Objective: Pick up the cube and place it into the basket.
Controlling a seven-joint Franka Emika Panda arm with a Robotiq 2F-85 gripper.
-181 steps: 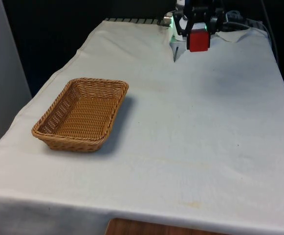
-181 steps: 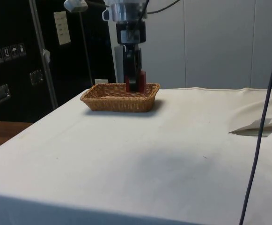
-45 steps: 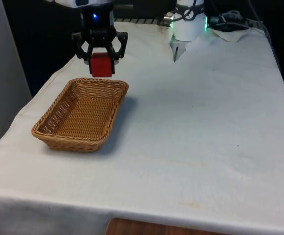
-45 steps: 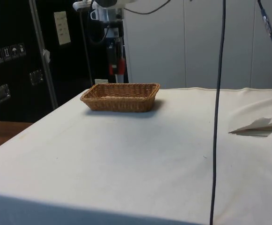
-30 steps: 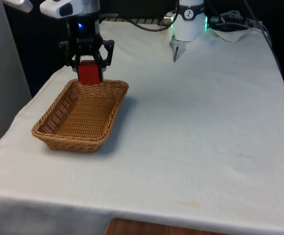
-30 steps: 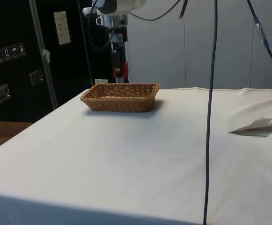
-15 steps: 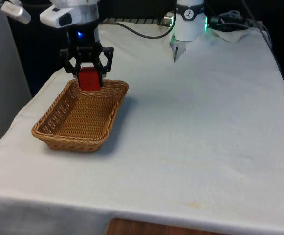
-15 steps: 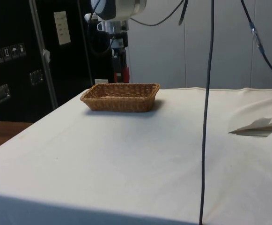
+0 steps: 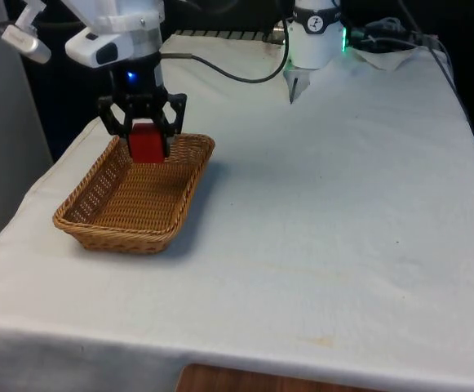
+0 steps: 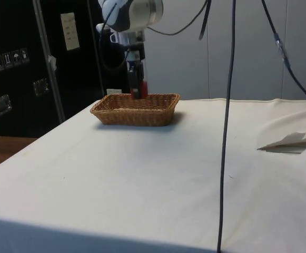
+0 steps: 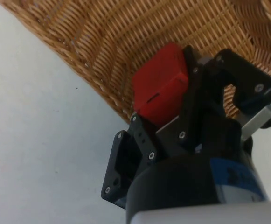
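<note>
A red cube point(image 9: 146, 143) hangs in the air, and my gripper point(image 9: 144, 139) is shut on it. It hovers just above the far end of a brown wicker basket point(image 9: 122, 214) on the front view's left. In the side view the cube point(image 10: 142, 88) sits right over the basket's far rim point(image 10: 137, 96), held by my gripper point(image 10: 137, 87). The wrist view has the cube point(image 11: 159, 87) between the black fingers point(image 11: 198, 93), with the basket's woven wall point(image 11: 93, 42) directly beneath.
A white cloth point(image 9: 334, 196) covers the table, wide and bare to the front view's right of the basket. A crumpled fold of cloth point(image 10: 292, 141) lies near the robot's base. A black cable point(image 10: 226, 121) hangs down in the side view.
My gripper has carried the cube from beside the robot's base across to the basket, then sunk lower over its far end in the last second.
</note>
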